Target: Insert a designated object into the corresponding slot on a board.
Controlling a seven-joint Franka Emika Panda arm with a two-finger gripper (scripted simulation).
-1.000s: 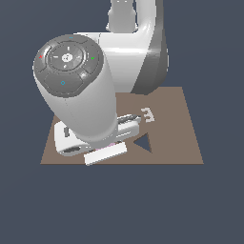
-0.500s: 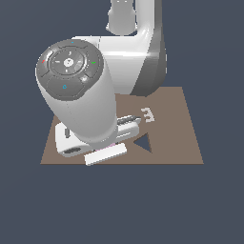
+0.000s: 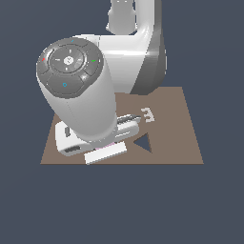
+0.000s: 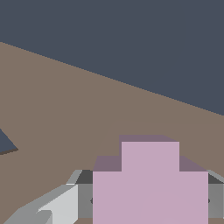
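From the wrist view I see the pink piece [image 4: 150, 183] sitting between the gripper's [image 4: 148, 199] fingers [image 4: 84, 199], a grey pad flush against each flank, so I read the tool as clamped on it. It hangs low over the board [image 4: 57, 113]; whether it touches the surface I cannot tell. In the exterior view the arm covers almost all of it, leaving only a thin pink sliver [image 3: 110, 143] under the hand, at about 7 o'clock from the white E-shaped piece [image 3: 149, 114] and just at 9 o'clock of the dark triangular hole [image 3: 143, 143].

I judge it a light, stiff, flat plastic-like block: not fragile, but smooth-sided, so it could slide in the pads if it catches an edge. The hold across its two broad flanks looks right to me, leaving the stepped part free.

Its outline here is stepped rather than rounded, a narrower block rising from a wider base. That narrow end points away from the fingers, and the long axis runs across, from one pad to the other.

I cannot find the matching slot in either view.
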